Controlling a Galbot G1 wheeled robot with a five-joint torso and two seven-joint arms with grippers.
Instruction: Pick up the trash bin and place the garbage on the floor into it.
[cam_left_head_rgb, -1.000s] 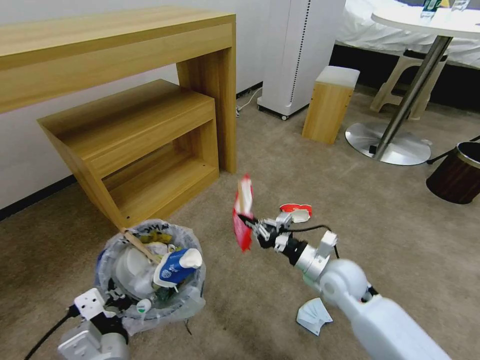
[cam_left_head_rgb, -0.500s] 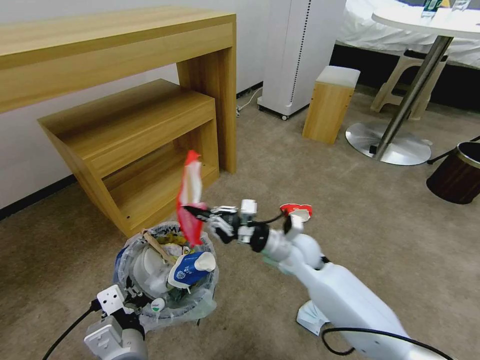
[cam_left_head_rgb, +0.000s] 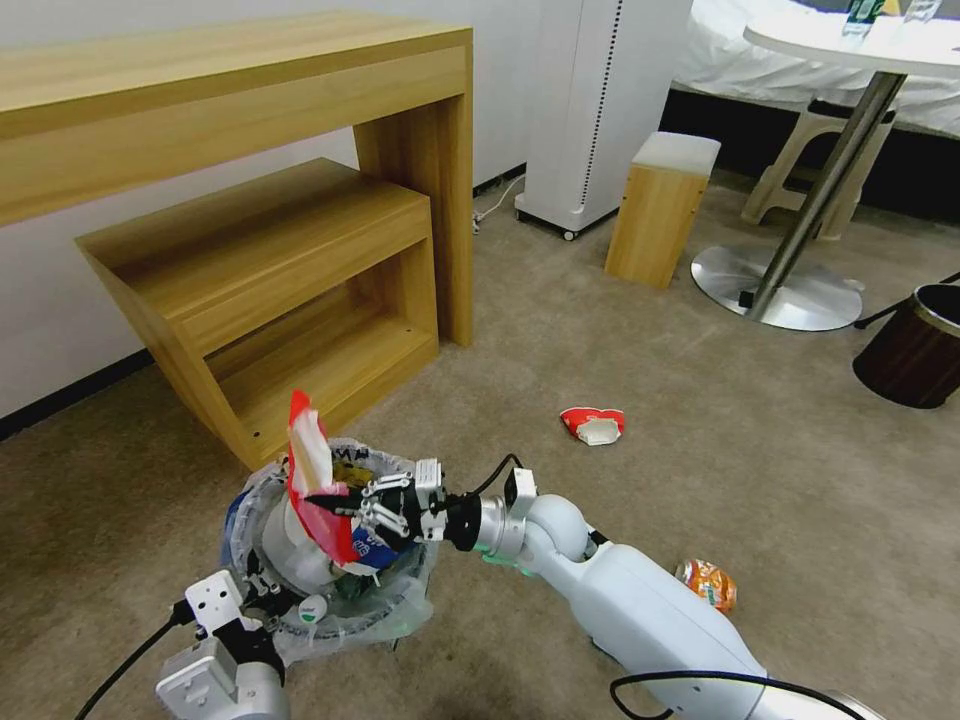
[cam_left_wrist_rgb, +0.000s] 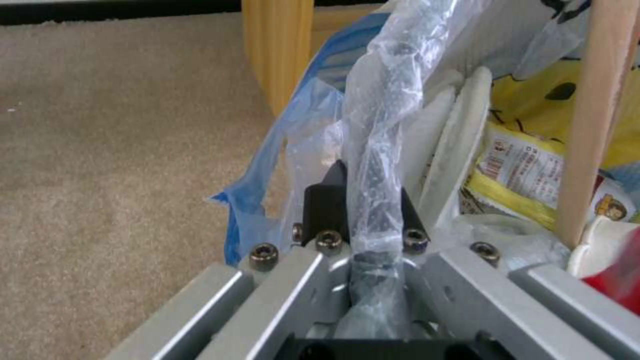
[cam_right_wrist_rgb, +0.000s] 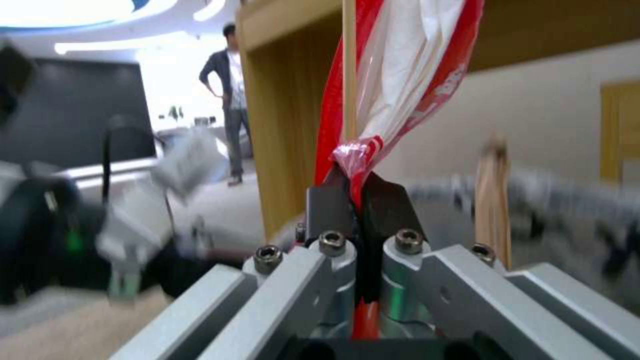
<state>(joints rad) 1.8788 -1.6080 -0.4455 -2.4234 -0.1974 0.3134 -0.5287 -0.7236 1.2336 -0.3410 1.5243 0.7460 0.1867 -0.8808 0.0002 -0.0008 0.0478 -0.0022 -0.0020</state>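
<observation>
We are holding the bin by its near rim with the left gripper, low on the left of the head view; the left wrist view is showing the jaws clenched on the rim with its plastic liner bunched between them. The bin is sitting low over the beige carpet, just in front of the wooden shelf unit. Inside it we are seeing white slippers, a yellow printed wrapper, a wooden stick leaning against the rim and a blue-white cup.

We are reaching the right arm across toward the bin. The right gripper is hovering directly above the bin opening, jaws clenched on a red-white wrapper; the right wrist view is showing the wrapper pinched at its middle and standing up from the jaws.

A red-white cup is lying on the carpet well to the right of the bin, and an orange drink can is lying nearer us, just beside the right arm
</observation>
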